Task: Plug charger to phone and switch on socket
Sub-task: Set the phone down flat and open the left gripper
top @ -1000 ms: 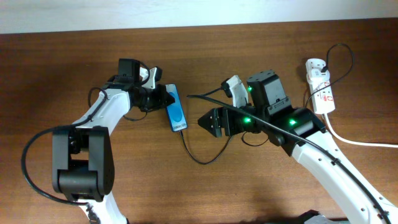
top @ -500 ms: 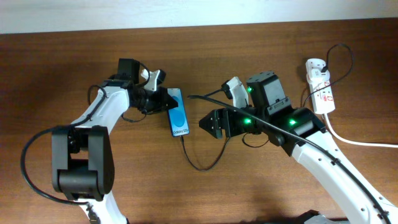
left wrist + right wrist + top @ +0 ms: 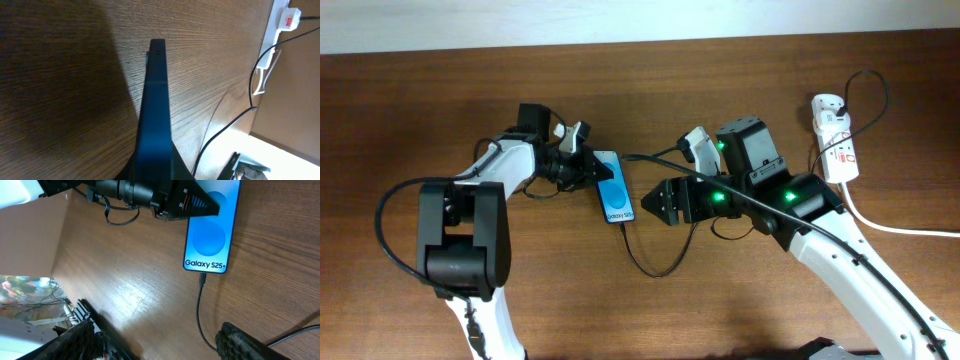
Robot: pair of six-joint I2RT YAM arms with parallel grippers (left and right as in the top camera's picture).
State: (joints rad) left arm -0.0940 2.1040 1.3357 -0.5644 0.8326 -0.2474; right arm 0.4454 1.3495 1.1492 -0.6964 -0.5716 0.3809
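Note:
The phone [image 3: 614, 193] is held tilted with its blue screen up. In the right wrist view [image 3: 212, 230] it reads "Galaxy S25+". My left gripper [image 3: 585, 165] is shut on the phone's long left edge. The left wrist view shows the phone edge-on [image 3: 152, 115] between the jaws. The charger, a thin black cable [image 3: 650, 268], has its plug tip [image 3: 202, 278] at the phone's bottom edge and loops under my right arm. My right gripper [image 3: 655, 200] is open and empty, just right of the phone. The socket [image 3: 836, 140] lies at the far right.
The socket's thick white cord [image 3: 905, 227] runs off the right edge. A thin black cable loops above the socket [image 3: 865, 85]. The socket also shows far off in the left wrist view [image 3: 277, 25]. The table is dark wood [image 3: 560, 290].
My left gripper has pushed the phone to the right and turned it, so its bottom end sits closer to my right gripper. The cable loop shifted with it. The right arm barely moved.

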